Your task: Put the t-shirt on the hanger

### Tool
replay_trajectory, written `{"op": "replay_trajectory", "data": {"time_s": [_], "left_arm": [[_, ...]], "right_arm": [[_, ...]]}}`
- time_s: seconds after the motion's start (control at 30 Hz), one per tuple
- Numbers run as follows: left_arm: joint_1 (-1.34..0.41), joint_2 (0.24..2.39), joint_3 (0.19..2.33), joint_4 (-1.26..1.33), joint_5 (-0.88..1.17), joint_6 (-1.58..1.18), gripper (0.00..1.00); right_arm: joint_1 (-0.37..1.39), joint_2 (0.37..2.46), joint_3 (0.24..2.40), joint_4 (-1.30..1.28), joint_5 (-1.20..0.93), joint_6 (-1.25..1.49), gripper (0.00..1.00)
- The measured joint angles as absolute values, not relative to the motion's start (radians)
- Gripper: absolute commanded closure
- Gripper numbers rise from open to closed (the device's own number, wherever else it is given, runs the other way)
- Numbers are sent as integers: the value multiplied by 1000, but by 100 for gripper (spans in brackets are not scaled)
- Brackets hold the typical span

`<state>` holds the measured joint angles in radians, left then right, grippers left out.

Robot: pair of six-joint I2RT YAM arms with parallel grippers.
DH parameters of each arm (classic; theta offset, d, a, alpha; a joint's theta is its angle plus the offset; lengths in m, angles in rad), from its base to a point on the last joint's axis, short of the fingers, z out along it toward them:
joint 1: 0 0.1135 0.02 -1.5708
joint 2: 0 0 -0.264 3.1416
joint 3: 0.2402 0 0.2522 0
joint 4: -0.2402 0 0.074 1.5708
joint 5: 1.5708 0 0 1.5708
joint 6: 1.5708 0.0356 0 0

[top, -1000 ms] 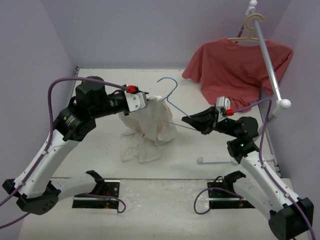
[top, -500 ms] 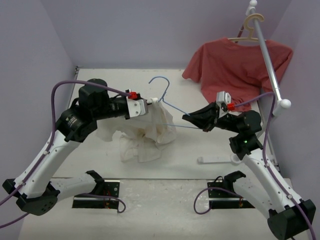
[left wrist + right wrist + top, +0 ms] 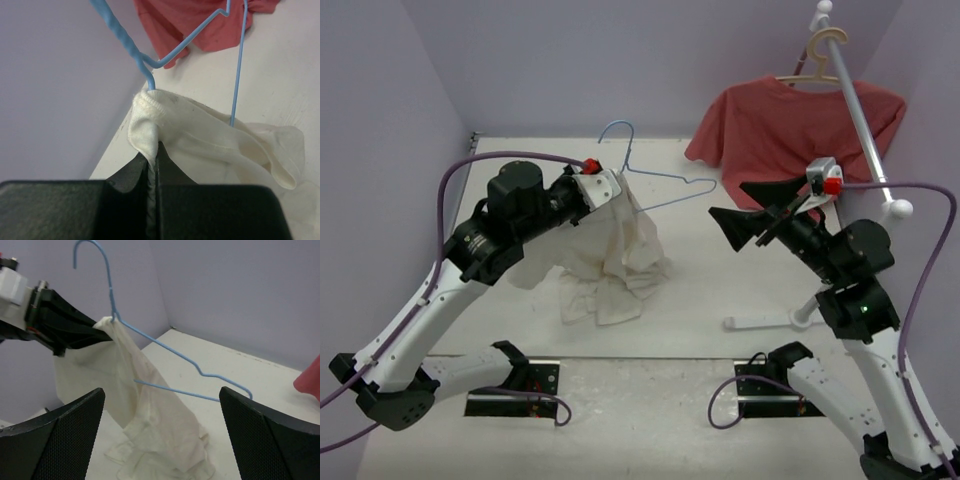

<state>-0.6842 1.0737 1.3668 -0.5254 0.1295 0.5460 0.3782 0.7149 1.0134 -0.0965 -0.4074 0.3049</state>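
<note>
We see the left gripper (image 3: pixel 618 190) pinched tight on the collar of the t-shirt (image 3: pixel 625 250) — the neck of the hanger (image 3: pixel 121 36) caught in the same pinch. The cloth hangs from there to a heap on the table (image 3: pixel 720 290), left of middle. The right gripper (image 3: pixel 728 200) stands wide — just beside the hanger's right end, holding nothing.

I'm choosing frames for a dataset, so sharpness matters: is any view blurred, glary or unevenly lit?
Top external: sharp, soft even light, only faint shadow beneath the t-shirt. Left wrist: the left gripper is a dark mass along the bottom, the hanger wire crisp above. Right wrist: no glare; the right gripper, dark at the lower corners, frames a sharp hanger.
</note>
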Motion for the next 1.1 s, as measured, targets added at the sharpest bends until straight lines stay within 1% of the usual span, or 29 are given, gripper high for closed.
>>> {"op": "replay_trajectory", "data": {"time_s": [0.07,0.17,0.2,0.27,0.3,0.37,0.4,0.6,0.67,0.73,0.77,0.83,0.87,0.93,0.97,1.1], "left_arm": [[-684,1088,1380,-521,100,526,100],[-684,1095,1383,-504,84,494,100],[-684,1094,1383,-495,84,484,100],[-684,1091,1382,-478,89,468,100],[-684,1089,1382,-472,90,462,100],[-684,1086,1382,-469,90,451,100],[-684,1085,1382,-469,89,447,100],[-684,1070,1375,-465,81,427,100],[-684,1062,1373,-461,82,425,100],[-684,1053,1367,-457,82,425,100],[-684,1051,1364,-456,82,425,100],[-684,1051,1362,-456,82,425,100],[-684,1051,1361,-455,82,425,100],[-684,1051,1359,-454,82,425,100],[-684,1052,1358,-451,81,425,100],[-684,1053,1348,-435,73,425,100]], "right_arm": [[414,693,1054,-153,-370,336,1],[599,691,1052,-159,-302,369,2],[664,707,1045,-160,-267,376,5],[752,772,1033,-158,-194,392,18],[781,817,1027,-151,-163,404,23],[808,906,1008,-145,-107,434,32],[813,953,1000,-149,-75,453,34],[829,1173,1009,-178,49,514,41],[841,1218,1023,-179,70,526,43],[853,1238,1032,-179,86,537,49],[857,1239,1034,-179,92,541,51],[867,1239,1043,-179,110,545,50],[870,1239,1047,-179,119,547,48],[877,1239,1055,-179,134,551,36],[881,1239,1057,-179,140,554,33],[912,1236,1058,-182,172,561,33]]}}
